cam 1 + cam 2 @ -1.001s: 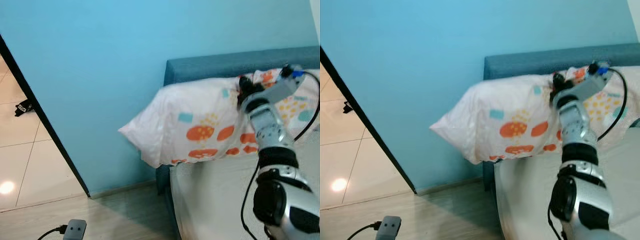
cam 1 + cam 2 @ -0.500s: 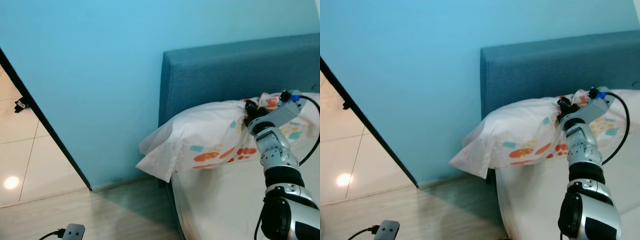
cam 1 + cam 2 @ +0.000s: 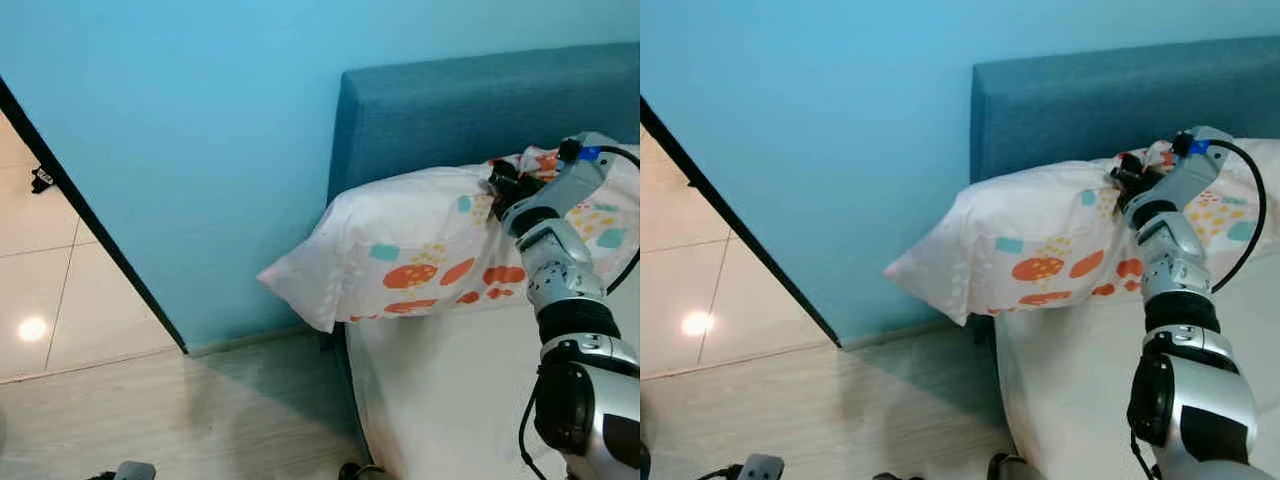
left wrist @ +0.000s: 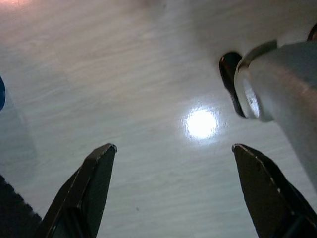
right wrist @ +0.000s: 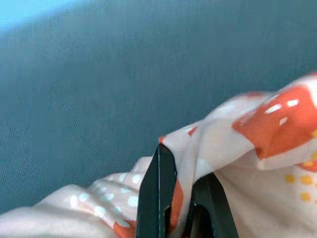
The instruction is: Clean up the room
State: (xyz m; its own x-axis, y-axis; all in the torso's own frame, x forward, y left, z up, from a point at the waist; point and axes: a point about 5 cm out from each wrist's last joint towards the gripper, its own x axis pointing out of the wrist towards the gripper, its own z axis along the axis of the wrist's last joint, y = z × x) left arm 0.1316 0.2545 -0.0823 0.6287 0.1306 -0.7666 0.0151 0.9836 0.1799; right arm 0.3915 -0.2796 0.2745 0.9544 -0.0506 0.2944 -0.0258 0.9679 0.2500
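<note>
A white pillow (image 3: 420, 260) printed with orange blobs, teal squares and yellow dots is lying across the head end of the bed, at the centre right of the frame. It is leaning against the blue headboard, and its left corner is hanging out past the mattress edge over the floor. Its upper edge is bunching where the cloth is being pinched.

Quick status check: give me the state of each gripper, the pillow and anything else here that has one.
right gripper: shut on a fold of the pillow cover, up by the headboard.
left gripper: open, holding nothing, pointing at the floor.
pillow: pinched at its top edge, one end hanging past the mattress edge.
mattress: bare.
headboard: upright against the wall.
</note>
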